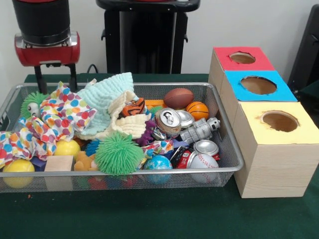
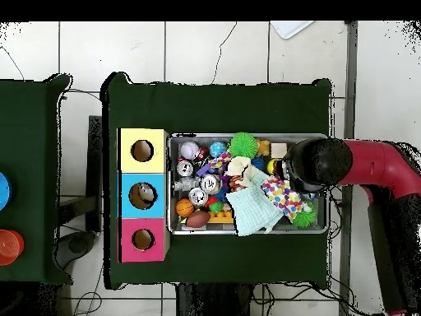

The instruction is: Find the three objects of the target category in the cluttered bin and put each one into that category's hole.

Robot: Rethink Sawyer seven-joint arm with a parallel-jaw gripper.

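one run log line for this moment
arm: over bin's polka-dot cloth end | gripper: above clutter, holding nothing | plastic bags: none visible | red hole: empty

Arm raised at one end of the bench, hand pointing straight down.

In the front view the red-and-black wrist hung at the upper left, and the hand (image 1: 56,78) showed two thin dark fingers (image 1: 40,79) set well apart with nothing between them. From overhead, the red arm (image 2: 374,169) reached in from the right, its black end housing hiding the hand.
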